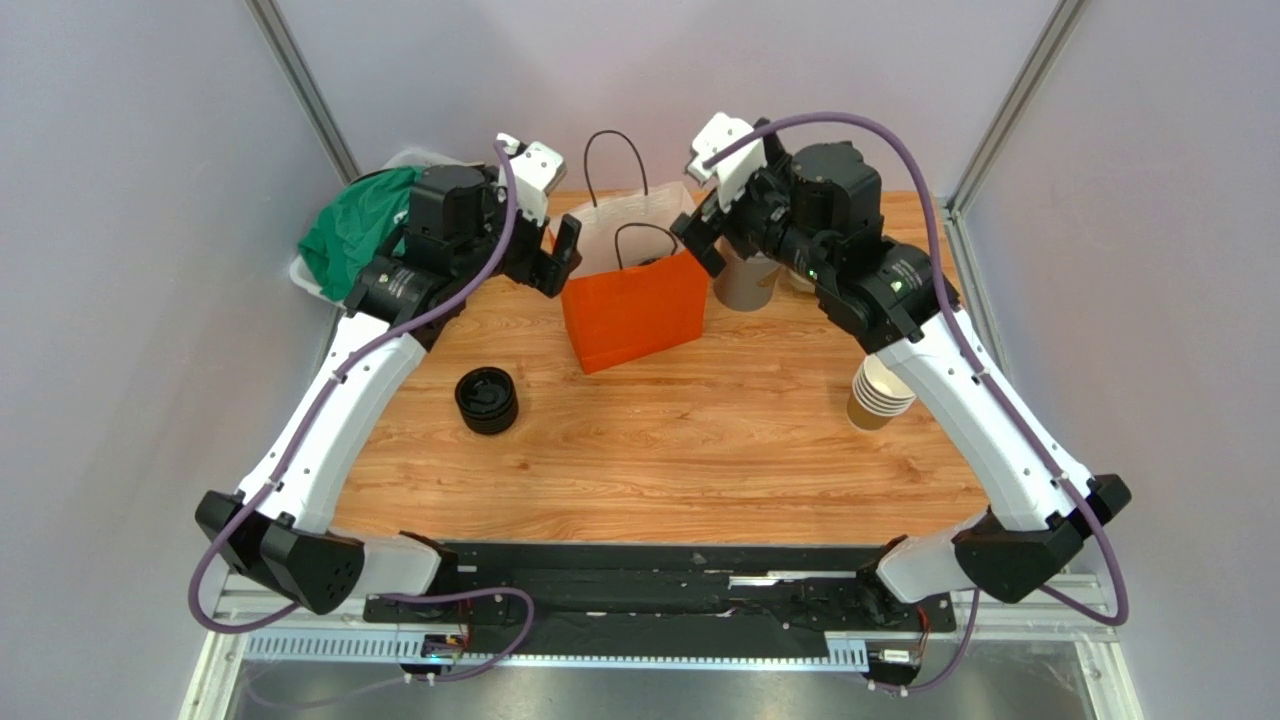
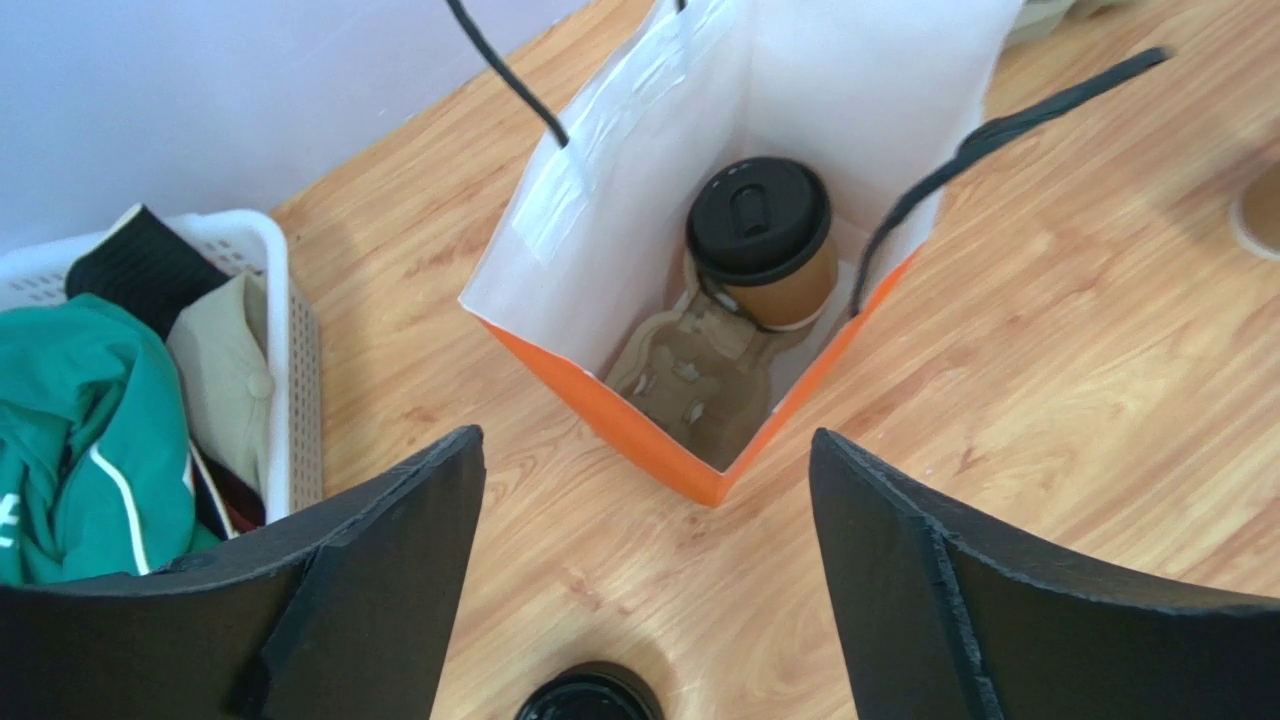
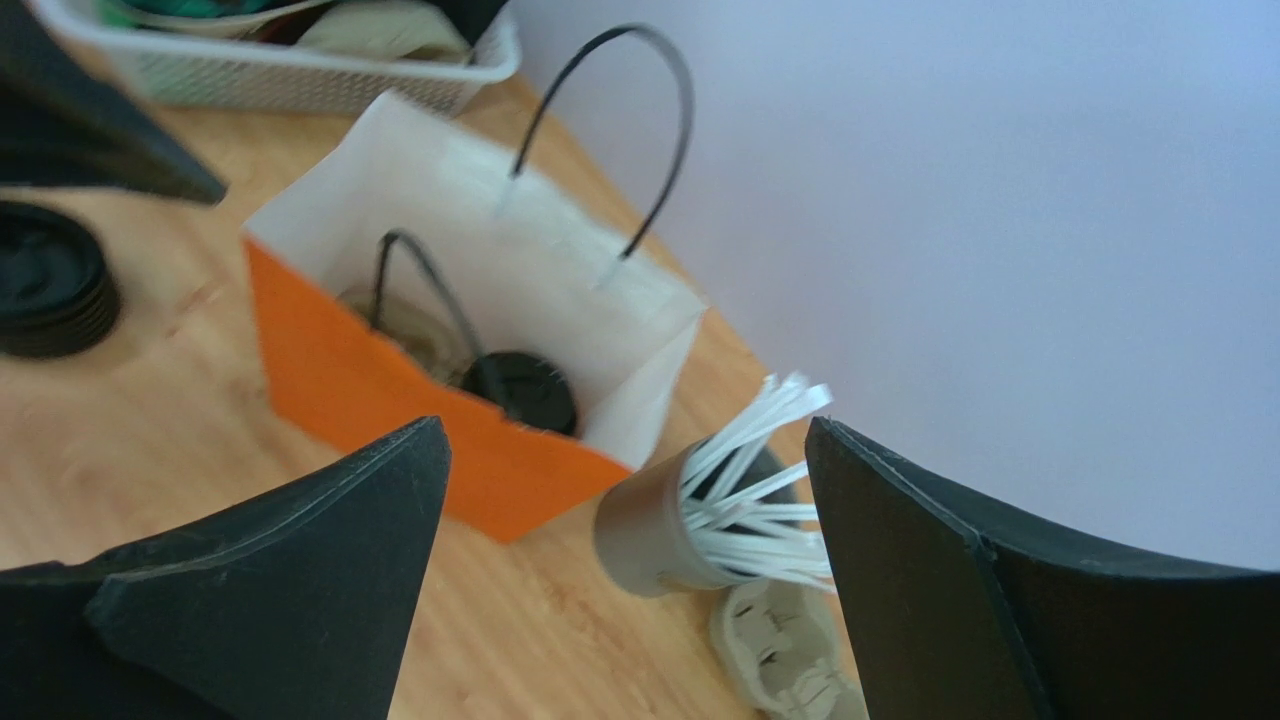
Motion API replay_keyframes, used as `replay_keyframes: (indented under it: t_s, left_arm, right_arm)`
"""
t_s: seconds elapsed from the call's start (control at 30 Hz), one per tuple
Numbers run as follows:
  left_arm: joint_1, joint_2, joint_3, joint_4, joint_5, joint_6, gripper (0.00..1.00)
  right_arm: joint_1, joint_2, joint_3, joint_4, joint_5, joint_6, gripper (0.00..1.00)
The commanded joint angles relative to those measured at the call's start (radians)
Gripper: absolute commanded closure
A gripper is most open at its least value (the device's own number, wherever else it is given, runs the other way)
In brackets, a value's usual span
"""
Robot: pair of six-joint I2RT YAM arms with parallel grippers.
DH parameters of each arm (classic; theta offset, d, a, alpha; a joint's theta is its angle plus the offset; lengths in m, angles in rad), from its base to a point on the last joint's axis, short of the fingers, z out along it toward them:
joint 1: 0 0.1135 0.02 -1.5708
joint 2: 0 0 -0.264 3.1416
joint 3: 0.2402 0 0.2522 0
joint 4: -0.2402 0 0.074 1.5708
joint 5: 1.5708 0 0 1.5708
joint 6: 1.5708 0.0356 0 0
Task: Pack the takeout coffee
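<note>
With both arms held over the far half of the wooden table [image 1: 721,450], you have the left gripper [image 2: 643,447] released: its jaws stand wide apart and hold nothing. The right gripper [image 3: 627,435] reads the same, spread wide and empty.

Between them the orange paper bag [image 1: 634,308] stands upright, mouth open, white inside, its black cord handles loose. The takeout coffee sits inside it: the tan ribbed cup [image 2: 789,288] is upright with the black lid [image 2: 759,218] seated on top. The cup sits at the end of the bag towards the right arm, in a moulded cardboard carrier [image 2: 694,368] that lies along the bag's floor.

Outside the bag:
- stack of black lids [image 1: 486,401], on the table near the left arm;
- stack of lidless tan cups [image 1: 879,393], by the right arm;
- grey cup of white straws [image 3: 661,533], just beside the bag;
- white basket [image 2: 286,345] of clothes, a green garment [image 2: 75,420] on top, at the far left corner.
</note>
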Motion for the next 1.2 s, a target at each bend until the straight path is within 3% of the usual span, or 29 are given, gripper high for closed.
replay_keyframes:
  t_s: [0.0,0.2,0.37,0.73,0.9,1.0,1.03,1.17]
  left_arm:
    - [-0.002,-0.074,-0.003,0.011,0.070,0.007,0.07]
    - [-0.002,-0.139,0.048,-0.114,0.101,0.082,0.05]
    - [-0.002,-0.225,-0.007,-0.157,0.141,0.122,0.05]
    - [0.122,-0.305,-0.099,-0.121,0.210,0.096,0.04]
    - [0.153,-0.322,-0.139,-0.095,0.235,0.079,0.03]
    - [0.179,-0.331,-0.159,-0.079,0.258,0.062,0.03]
    - [0.184,-0.333,-0.162,-0.078,0.261,0.061,0.03]
    - [0.207,-0.339,-0.176,-0.066,0.294,0.047,0.03]
  right_arm:
    - [-0.002,-0.048,-0.131,-0.036,-0.187,0.016,0.04]
    - [-0.008,-0.071,-0.217,0.007,-0.226,0.010,0.05]
    - [-0.046,-0.022,-0.218,0.059,-0.246,0.019,0.09]
    - [-0.091,0.139,-0.088,0.014,-0.408,0.037,0.34]
    - [-0.091,0.190,-0.028,-0.003,-0.401,0.060,0.44]
    - [-0.091,0.196,-0.025,-0.005,-0.396,0.063,0.65]
    - [-0.091,0.195,-0.030,-0.005,-0.401,0.065,0.77]
    - [-0.089,0.176,-0.045,-0.009,-0.415,0.066,0.94]
